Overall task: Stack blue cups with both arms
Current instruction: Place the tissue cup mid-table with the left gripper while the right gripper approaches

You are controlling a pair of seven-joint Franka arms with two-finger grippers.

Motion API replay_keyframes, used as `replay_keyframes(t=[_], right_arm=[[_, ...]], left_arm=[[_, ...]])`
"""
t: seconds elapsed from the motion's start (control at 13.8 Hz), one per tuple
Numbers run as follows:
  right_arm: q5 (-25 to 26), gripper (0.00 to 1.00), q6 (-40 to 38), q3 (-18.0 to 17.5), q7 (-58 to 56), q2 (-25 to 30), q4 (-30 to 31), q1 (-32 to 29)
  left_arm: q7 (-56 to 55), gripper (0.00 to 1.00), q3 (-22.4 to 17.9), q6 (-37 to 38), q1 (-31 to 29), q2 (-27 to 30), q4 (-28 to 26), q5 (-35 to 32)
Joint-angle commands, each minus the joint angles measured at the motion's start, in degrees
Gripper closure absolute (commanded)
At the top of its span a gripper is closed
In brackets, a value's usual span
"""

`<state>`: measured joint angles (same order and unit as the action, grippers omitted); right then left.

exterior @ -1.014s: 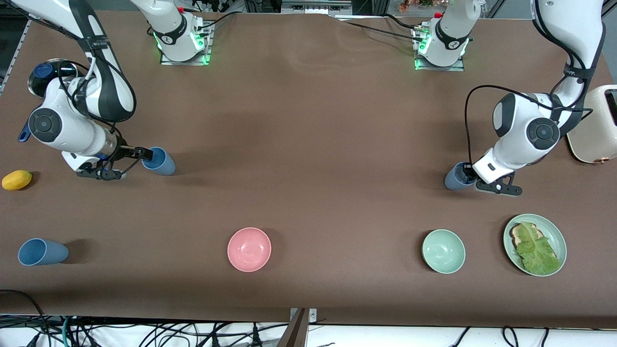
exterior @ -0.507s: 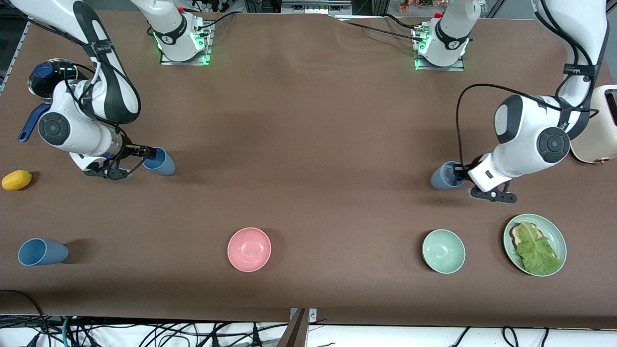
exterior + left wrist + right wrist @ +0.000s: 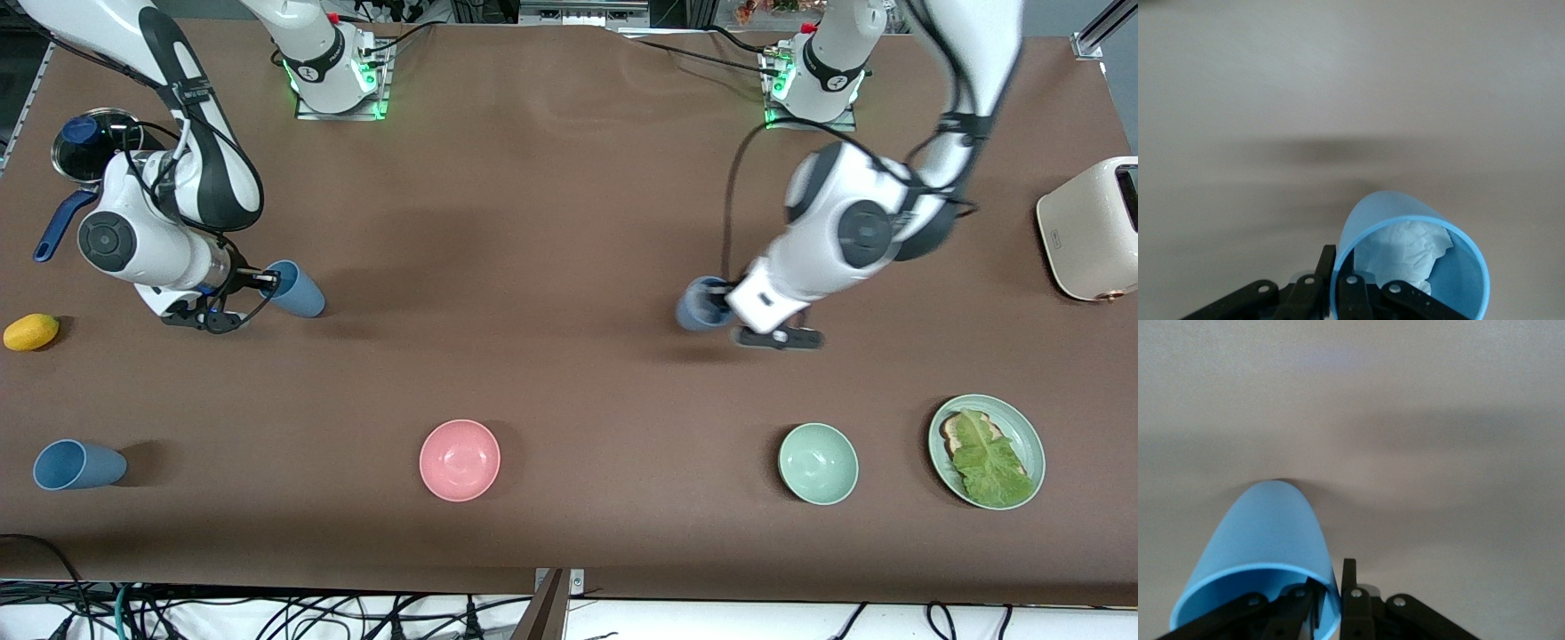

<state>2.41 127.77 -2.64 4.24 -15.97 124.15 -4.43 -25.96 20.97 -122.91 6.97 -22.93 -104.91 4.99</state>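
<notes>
Pinching smooth tapered plastic rim, left gripper holds grey-blue cup, right gripper closes on sky-blue cup.

This is a robotics lab set up as a mock kitchen. Two white arms are bolted on metal base plates lit with green lights, on a table under a brown cover. Loose cables trail below its near edge. A toaster, bowls and a plate of lettuce serve as props.

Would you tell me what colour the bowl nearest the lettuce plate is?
Pale green bowl, seen best in the front view.
</notes>
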Motion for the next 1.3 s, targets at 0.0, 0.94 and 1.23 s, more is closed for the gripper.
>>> replay_keyframes(t=[0.0, 0.94, 1.23], right_arm=[[0.32, 1.0, -1.54, -0.78, 1.91, -0.29, -1.44, -0.23], [-4.86, 1.0, -16.93, -4.47, 38.27, -1.7, -20.34, 15.49], [-11.01, 1.0, -21.5, -4.47, 54.16, -6.25, -30.69, 22.95]], left_arm=[[-7.77, 1.0, -0.58, -1.8, 4.89, -6.15, 5.66, 0.55], [-11.75, 0.0, -1.19, -1.03, 9.38, -8.02, 8.4, -2.0], [-4.49, 0.0, -1.28, 11.0, 4.74, -0.47, 9.37, -2.09]])
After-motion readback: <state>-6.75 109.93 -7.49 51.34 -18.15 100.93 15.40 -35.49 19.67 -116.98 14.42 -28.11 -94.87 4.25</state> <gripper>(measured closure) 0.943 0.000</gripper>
